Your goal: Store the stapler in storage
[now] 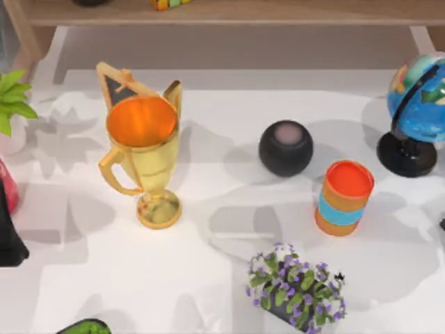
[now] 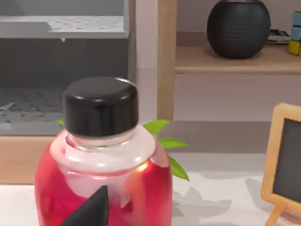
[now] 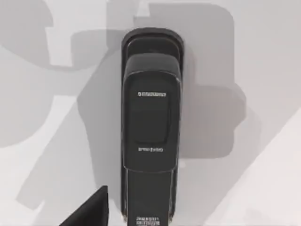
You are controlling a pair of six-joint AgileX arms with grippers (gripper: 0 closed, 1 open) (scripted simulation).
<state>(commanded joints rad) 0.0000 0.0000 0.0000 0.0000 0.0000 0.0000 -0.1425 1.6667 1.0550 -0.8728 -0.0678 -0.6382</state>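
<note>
**A:** What is set out, from the largest thing down?

**B:** A white counter (image 1: 208, 292) is seen, with a wooden shelf (image 1: 243, 12) along its far side. A gold trophy (image 1: 142, 160) is stood left of centre. A globe (image 1: 417, 104) is placed at the right edge. A planter of purple flowers (image 1: 295, 289) is set near the front. A black speaker (image 1: 286, 147) sits about the middle, with an orange-and-blue can (image 1: 344, 198) near it, to the front and right.

**A:** And where is the stapler found?

**B:** The black stapler (image 3: 150, 127) is laid flat on the counter, seen from straight above in the right wrist view. A dark tip of the right jaws is seen near its side, apart from it. Whether they are released or clenched cannot be told.

**A:** And the other arm?

**B:** The left arm (image 1: 10, 240) is seen at the counter's left edge. The left jaws are held close to a red bottle (image 2: 150, 188) with a black cap. Their state cannot be told either.
</note>
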